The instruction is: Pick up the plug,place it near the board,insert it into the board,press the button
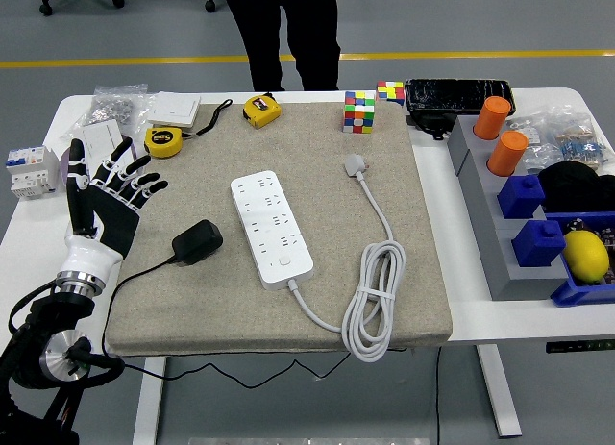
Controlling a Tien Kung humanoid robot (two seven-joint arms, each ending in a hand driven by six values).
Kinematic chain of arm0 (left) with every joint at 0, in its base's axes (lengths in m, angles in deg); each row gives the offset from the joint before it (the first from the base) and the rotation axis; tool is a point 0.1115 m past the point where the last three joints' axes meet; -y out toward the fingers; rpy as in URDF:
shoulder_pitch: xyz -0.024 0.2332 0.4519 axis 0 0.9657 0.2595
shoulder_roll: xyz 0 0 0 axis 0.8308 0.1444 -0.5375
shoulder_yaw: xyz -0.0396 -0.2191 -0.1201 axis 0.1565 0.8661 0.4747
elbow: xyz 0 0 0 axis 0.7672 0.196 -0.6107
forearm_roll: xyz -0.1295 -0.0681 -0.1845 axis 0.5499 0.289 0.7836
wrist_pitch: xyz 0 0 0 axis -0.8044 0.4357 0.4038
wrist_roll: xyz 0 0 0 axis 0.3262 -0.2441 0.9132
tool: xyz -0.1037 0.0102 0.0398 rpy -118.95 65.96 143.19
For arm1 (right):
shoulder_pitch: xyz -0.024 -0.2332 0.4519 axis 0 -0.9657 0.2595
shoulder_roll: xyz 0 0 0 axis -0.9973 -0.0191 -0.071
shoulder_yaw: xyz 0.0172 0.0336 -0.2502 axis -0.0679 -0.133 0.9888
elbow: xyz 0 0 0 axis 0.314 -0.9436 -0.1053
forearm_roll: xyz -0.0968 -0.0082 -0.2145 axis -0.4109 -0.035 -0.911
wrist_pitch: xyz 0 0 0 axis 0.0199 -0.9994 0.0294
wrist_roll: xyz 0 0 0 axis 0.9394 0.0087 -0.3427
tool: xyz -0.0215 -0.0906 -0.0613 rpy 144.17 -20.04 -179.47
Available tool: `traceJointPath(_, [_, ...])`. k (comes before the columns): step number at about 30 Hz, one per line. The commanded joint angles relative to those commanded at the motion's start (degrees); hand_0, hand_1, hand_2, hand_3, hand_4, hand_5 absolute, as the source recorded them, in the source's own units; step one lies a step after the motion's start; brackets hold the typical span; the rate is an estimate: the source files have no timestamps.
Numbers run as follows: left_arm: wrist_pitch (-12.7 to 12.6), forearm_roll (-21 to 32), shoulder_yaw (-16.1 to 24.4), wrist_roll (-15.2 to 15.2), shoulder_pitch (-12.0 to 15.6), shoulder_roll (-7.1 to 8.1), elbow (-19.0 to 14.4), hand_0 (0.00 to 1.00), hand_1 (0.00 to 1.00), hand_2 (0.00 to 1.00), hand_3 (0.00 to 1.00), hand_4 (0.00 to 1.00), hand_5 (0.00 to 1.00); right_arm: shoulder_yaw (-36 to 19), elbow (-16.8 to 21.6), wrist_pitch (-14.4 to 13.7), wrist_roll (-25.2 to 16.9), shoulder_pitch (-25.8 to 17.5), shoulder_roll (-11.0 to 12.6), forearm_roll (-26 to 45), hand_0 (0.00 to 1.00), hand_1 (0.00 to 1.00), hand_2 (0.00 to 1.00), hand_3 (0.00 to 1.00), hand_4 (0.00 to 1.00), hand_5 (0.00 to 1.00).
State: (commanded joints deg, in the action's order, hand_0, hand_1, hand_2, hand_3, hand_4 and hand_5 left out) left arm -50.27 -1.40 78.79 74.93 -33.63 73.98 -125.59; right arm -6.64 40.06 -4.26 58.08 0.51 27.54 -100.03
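Black plug (197, 242) lies untouched beside board (272, 229) (left hand (108, 205) spread).

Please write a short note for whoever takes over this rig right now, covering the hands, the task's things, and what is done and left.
Left hand: open, fingers spread, holding nothing, raised at the mat's left edge. Right hand: not in view.
Black plug: lying on the grey mat, just left of the white power board, untouched.
A person stands at the far side, hands not on the table.
Done: nothing yet.
Left: pick up the plug, bring it to the board, insert it, press the board's button.
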Motion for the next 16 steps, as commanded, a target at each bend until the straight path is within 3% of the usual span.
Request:
traceJointPath(1, [0.1,0.0,0.0,0.0,0.0,-0.04,0.1,0.998,0.722,0.522,0.495,0.998,0.87,0.0,0.0,0.0,0.0,0.0,0.0,0.0,0.867,0.723,0.715,0.702,0.998,0.666])
traceJointPath(2, [0.1,0.0,0.0,0.0,0.1,-0.07,0.1,0.998,0.998,0.998,0.803,0.998,0.875,0.0,0.0,0.0,0.0,0.0,0.0,0.0,0.869,0.723,0.717,0.703,0.998,0.667])
traceJointPath(8, [-0.9,-0.1,-0.1,-0.3,0.0,-0.08,0.5,0.998,0.998,0.998,0.803,0.998,0.875,0.0,0.0,0.0,-0.1,0.2,0.0,0.0,0.869,0.723,0.717,0.703,0.998,0.667])
traceJointPath(9, [-1.3,-0.4,-0.1,-0.3,0.0,-0.09,0.5,0.357,0.574,0.915,0.966,0.998,0.879,0.0,0.0,0.0,-0.1,0.2,0.0,0.0,0.867,0.723,0.717,0.703,0.998,0.666])
traceJointPath(16, [-2.3,-3.6,0.5,0.3,0.0,-0.07,0.3,0.357,0.574,0.915,0.966,0.998,0.879,0.0,0.0,0.0,-0.1,0.1,0.0,0.1,0.867,0.723,0.717,0.703,0.998,0.666])
